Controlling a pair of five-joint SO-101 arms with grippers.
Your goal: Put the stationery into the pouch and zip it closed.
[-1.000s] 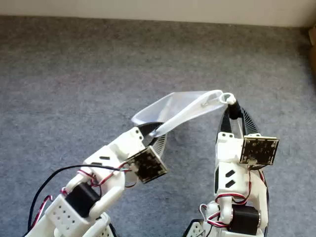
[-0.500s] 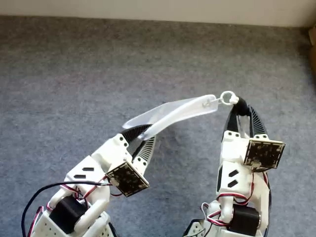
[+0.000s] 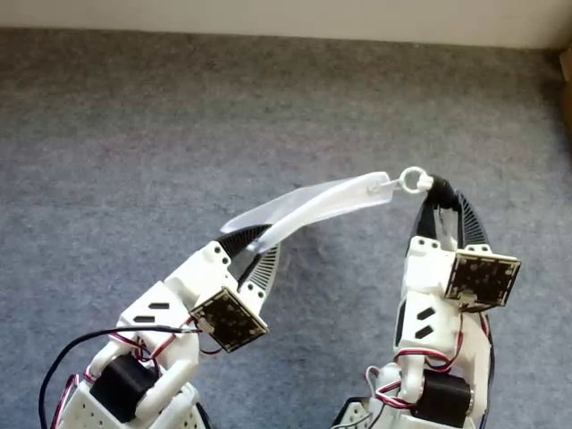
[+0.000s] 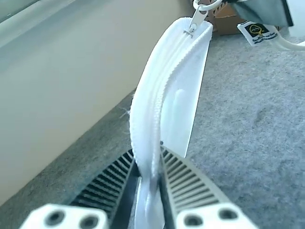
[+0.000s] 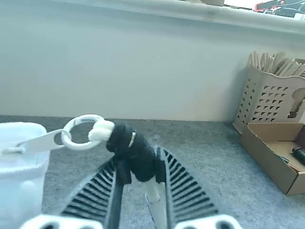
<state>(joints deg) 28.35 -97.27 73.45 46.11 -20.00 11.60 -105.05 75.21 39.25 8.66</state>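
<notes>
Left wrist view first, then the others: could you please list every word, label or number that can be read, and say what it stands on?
White tag beyond the zip pull of the pouch: a small mark and lines of print, too small to read.
Pouch, cardboard box, camera boards: no text that can be read.

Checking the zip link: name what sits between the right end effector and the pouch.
Right wrist view: the right end effector grips a black toggle; a white ring and the zip tab link it to the pouch.
</notes>
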